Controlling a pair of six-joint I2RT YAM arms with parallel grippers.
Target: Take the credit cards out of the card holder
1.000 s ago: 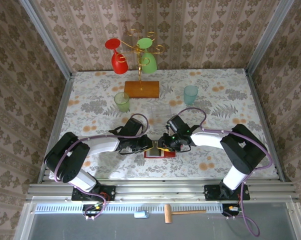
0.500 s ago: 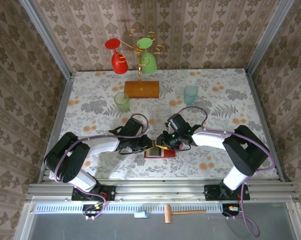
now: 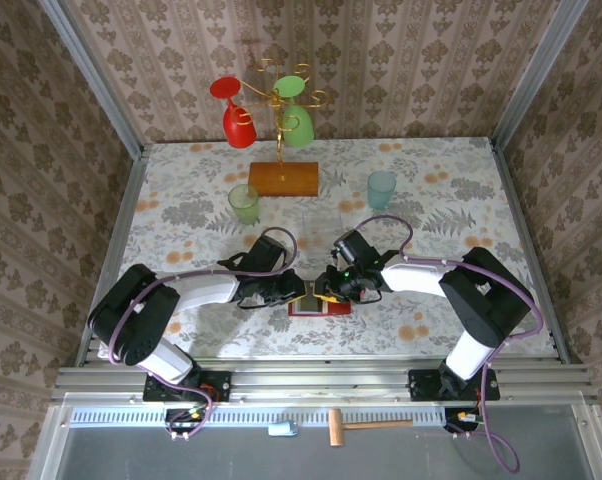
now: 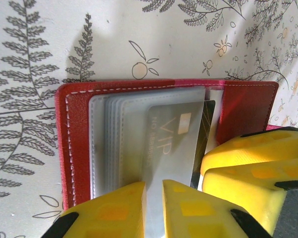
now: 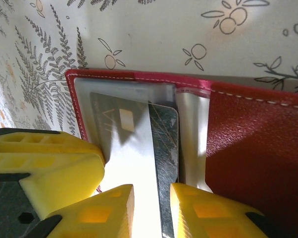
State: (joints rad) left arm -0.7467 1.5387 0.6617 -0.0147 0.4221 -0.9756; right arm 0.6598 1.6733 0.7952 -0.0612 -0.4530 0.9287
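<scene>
Hardly any change from a second ago: card holder [image 3: 319, 308] is in the same spot, low centre of the tabletop [image 3: 181, 230], lying open between the two grippers. Left arm hasn't moved. The right arm's elbow has swung out a touch and come back, and the right gripper [image 3: 331, 290] has stayed over the holder's top edge.

Both arms are folded low, forearms pointing inward, wrists nearly meeting over the holder. Left gripper [image 3: 293, 292] comes in from the left.

Left wrist view: card holder [image 4: 74, 144] is open with its grey pockets fanned. The left gripper [image 4: 154, 191] has its jaws nearly together, just over a pocket leaf with the grey VIP card [image 4: 171, 144] inside.

Right wrist view: right gripper [image 5: 151, 196] has its jaws narrow, just over the edge of the dark card [image 5: 164, 144], which is partly in its pocket. The red cover [image 5: 253, 148] lies flat at right.
</scene>
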